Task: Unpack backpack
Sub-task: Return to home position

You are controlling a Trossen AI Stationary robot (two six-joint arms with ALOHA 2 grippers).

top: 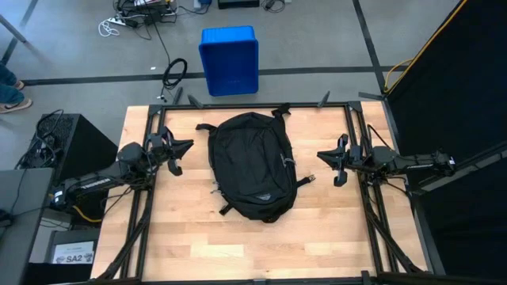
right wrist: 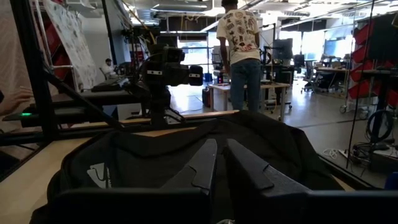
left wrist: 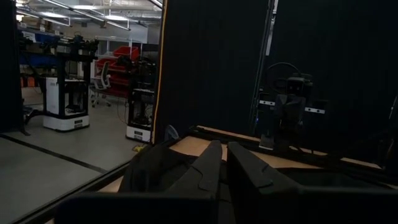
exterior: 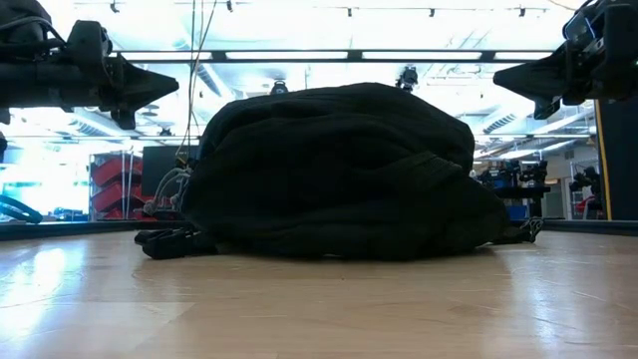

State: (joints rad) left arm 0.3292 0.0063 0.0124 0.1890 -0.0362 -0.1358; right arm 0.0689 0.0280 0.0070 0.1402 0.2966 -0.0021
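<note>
— Where is the bag right now?

— I see the large black soft fabric backpack (top: 252, 166) lying flat in the middle of the light wooden counter (top: 198, 237). Its loop end points to about 12 o'clock and its lower end to 6. A black strap trails onto the wood at roughly 7 o'clock.

— And the arms?

— Neither one touches it. The left gripper (top: 184, 146) hangs at the backpack's 9 o'clock, raised clear of the counter, near the bag but apart from it, and aimed across at it. From its wrist camera I see the two dark fingers clenched almost together, with only a sliver between them and nothing held. The right gripper (top: 322, 157) is at the backpack's 3 o'clock, also raised and apart from the bag. It is clenched the same way and is empty.

— Anything else around?

— A blue rectangular plastic bin (top: 229, 59) stands on the grey floor beyond the counter's far edge, at 12 o'clock from the backpack. Through the right wrist camera I look over the bag's rounded top, and a person in a printed white shirt (right wrist: 242, 43) stands in the room behind it.
</note>
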